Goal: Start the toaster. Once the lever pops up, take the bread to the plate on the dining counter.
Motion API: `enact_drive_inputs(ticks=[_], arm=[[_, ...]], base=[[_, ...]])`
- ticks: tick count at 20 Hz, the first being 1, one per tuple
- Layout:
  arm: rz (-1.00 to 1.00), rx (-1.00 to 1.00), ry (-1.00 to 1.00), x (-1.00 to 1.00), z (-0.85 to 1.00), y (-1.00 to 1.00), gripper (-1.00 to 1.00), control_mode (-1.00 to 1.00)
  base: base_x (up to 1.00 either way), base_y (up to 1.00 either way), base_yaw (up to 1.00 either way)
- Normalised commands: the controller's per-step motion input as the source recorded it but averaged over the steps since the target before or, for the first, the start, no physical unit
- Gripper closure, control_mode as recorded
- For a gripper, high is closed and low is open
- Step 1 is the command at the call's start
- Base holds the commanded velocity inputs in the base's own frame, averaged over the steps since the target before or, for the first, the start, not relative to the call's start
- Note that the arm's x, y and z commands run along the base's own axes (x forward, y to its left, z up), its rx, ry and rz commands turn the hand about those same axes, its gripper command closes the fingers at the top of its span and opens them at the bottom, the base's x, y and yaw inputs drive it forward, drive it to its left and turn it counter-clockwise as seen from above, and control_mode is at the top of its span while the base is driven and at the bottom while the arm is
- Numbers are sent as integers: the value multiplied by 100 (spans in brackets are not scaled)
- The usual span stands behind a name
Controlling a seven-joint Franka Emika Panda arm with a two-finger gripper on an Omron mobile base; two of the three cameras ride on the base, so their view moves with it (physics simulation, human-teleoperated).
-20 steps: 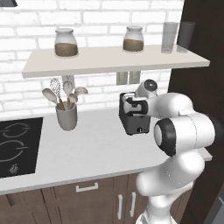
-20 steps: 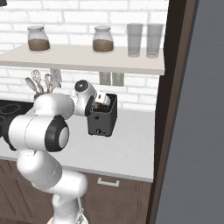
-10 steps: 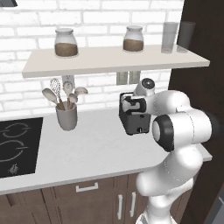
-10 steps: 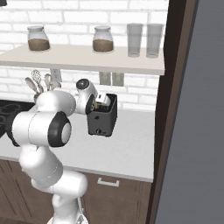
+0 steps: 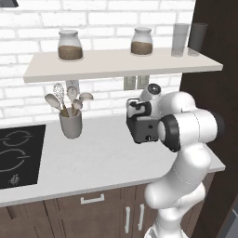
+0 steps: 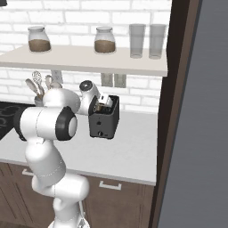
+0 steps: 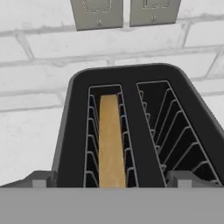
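The black toaster (image 5: 145, 131) (image 6: 104, 121) stands on the wall counter under the shelf. From above, the toaster (image 7: 131, 87) shows two slots. The golden-brown bread (image 7: 110, 140) sits deep in the left slot, and the right slot holds nothing. My gripper (image 7: 111, 181) (image 5: 138, 109) (image 6: 104, 100) hovers just over the toaster's top, open, with one fingertip (image 7: 41, 179) at each side of the near end, gripping nothing. The plate and the dining counter are out of view.
A grey utensil cup (image 5: 70, 124) stands left of the toaster, and a black cooktop (image 5: 18, 153) lies further left. The shelf (image 5: 121, 65) with jars and glasses hangs low overhead. Two wall outlets (image 7: 127, 11) sit behind the toaster. A tall dark cabinet (image 6: 178, 111) walls off the right.
The arm's elbow has risen slightly and shifted toward the toaster. The hand stays over the toaster's top, and the toaster and bread have not moved.
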Motion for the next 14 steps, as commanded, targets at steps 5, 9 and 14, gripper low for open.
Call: enact_drive_inputs(ticks=[5, 9, 14], arm=[[4, 0, 0, 32, -7, 0, -100, -100], [4, 0, 0, 5, -10, 0, -100, -100], [2, 0, 0, 0, -7, 0, -100, -100]], base=[[0, 0, 0], [0, 0, 0], [0, 0, 0]])
